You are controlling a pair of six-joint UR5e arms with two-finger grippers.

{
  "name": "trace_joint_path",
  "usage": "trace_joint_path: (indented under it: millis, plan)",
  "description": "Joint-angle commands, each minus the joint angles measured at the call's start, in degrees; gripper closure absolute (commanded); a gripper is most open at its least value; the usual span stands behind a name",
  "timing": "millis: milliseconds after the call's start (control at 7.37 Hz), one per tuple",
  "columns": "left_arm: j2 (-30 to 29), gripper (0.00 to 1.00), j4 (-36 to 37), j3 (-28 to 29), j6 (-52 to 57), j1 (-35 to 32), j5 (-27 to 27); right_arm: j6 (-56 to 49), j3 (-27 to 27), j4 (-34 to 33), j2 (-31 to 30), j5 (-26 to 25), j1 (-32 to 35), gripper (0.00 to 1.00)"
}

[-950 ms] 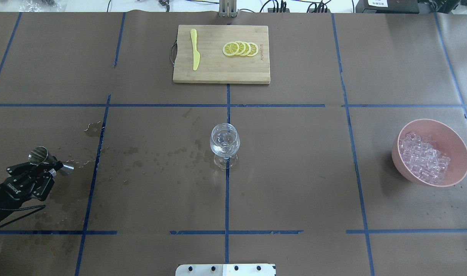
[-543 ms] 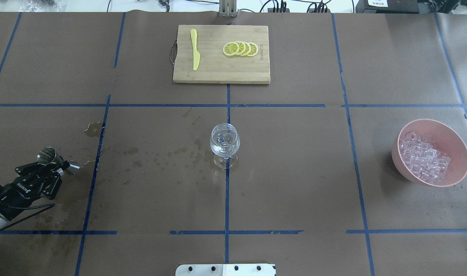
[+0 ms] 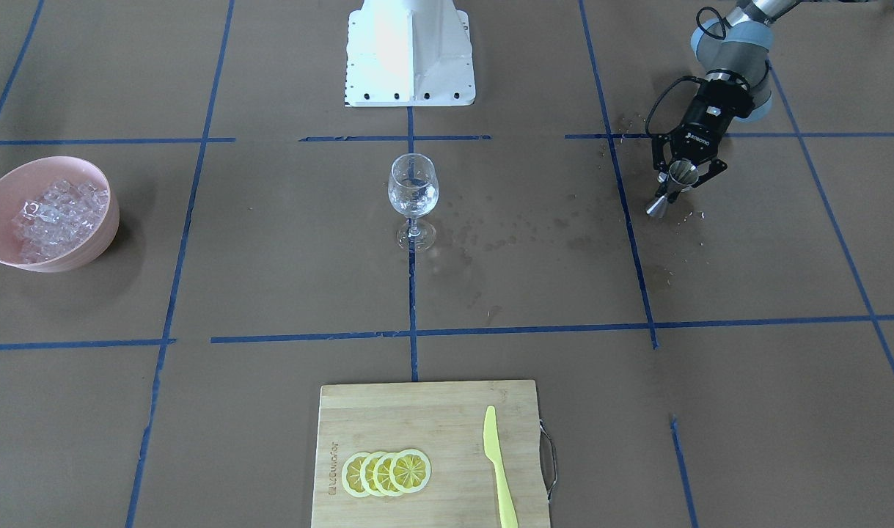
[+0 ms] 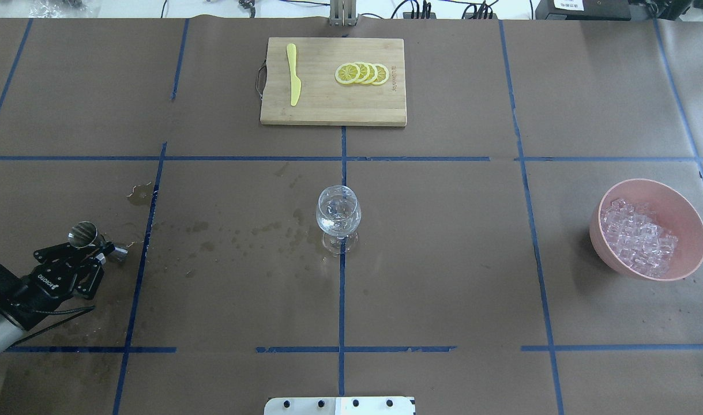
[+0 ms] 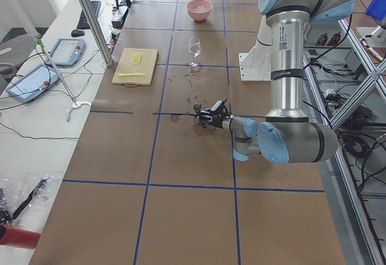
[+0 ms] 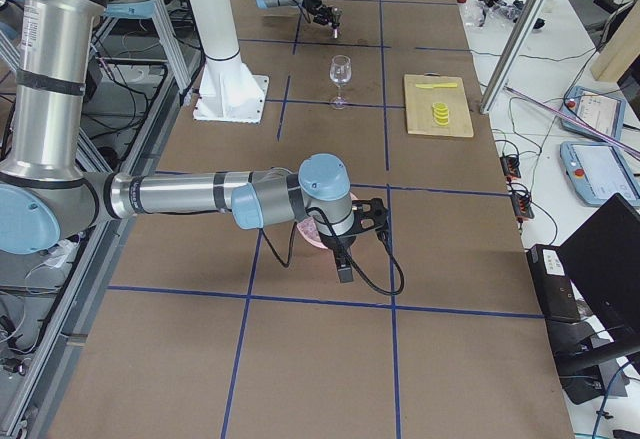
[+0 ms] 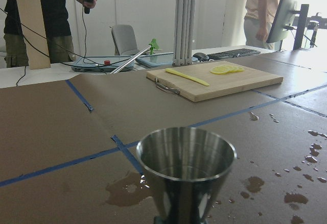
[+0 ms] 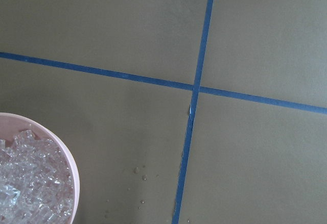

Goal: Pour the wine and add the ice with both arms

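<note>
My left gripper [image 4: 85, 249] is shut on a steel jigger [image 4: 91, 239] low over the table's left side. It also shows in the front view [image 3: 680, 176] and the left wrist view, and the jigger [image 7: 186, 173] is held well tilted. The wine glass [image 4: 338, 216] stands at the table's middle; I cannot make out the wine in it. The ice [image 4: 639, 239] is heaped in a pink bowl [image 4: 694, 230] at the right. My right gripper [image 6: 344, 271] shows only in the exterior right view, above the table near the bowl; it is open.
A wooden cutting board [image 4: 333, 109] at the far middle carries lemon slices [image 4: 363, 73] and a yellow knife [image 4: 293, 75]. Wet spots [image 4: 241, 233] lie between jigger and glass. The white base block [image 3: 410, 51] is at the robot's side. People stand beyond the table's far edge.
My left gripper has moved to the right with the jigger in it, toward the glass. The glass, bowl and board have not moved.
</note>
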Motion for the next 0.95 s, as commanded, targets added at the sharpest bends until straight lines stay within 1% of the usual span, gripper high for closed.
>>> trace_joint_path:
  millis: [0,543,814]
  plan:
    - [-0.4,1.0,0.6,-0.1,0.1,0.0,-0.1,0.0,-0.1,0.0,0.0,0.0,0.0,0.0]
    - [-0.9,1.0,0.8,-0.1,0.1,0.3,-0.4,0.0,-0.1,0.0,-0.2,0.0,0.0,0.0]
    - [-0.9,1.0,0.8,-0.1,-0.1,0.4,-1.5,0.0,-0.1,0.0,-0.3,0.0,0.0,0.0]
